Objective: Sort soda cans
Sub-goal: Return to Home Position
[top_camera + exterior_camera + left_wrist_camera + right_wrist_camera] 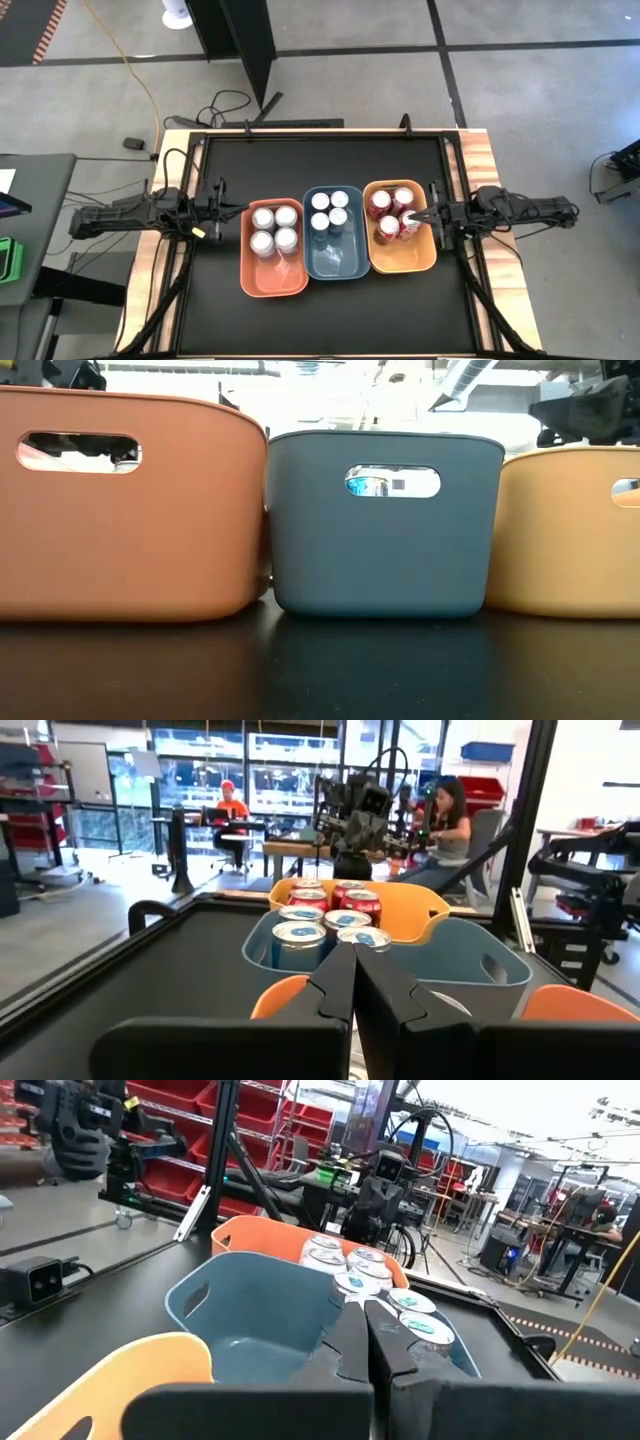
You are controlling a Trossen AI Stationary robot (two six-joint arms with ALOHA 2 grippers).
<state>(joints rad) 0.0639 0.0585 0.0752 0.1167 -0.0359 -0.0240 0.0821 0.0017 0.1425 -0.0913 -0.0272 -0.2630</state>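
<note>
At opposite ends of the bins (243, 270), left tool (236, 209) and right tool (416, 216) are each pressed together.

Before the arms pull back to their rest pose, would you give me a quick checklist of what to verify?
1. Silver cans in the orange bin: ok, four.
2. Blue cans in the blue bin: ok, four.
3. Red cans in the yellow bin: ok, four.
4. Left gripper shut and empty: ok.
5. Right gripper shut and empty: ok.
6. Right gripper high enough to clear the yellow bin's rim: ok; its tip hangs over that bin.
</note>
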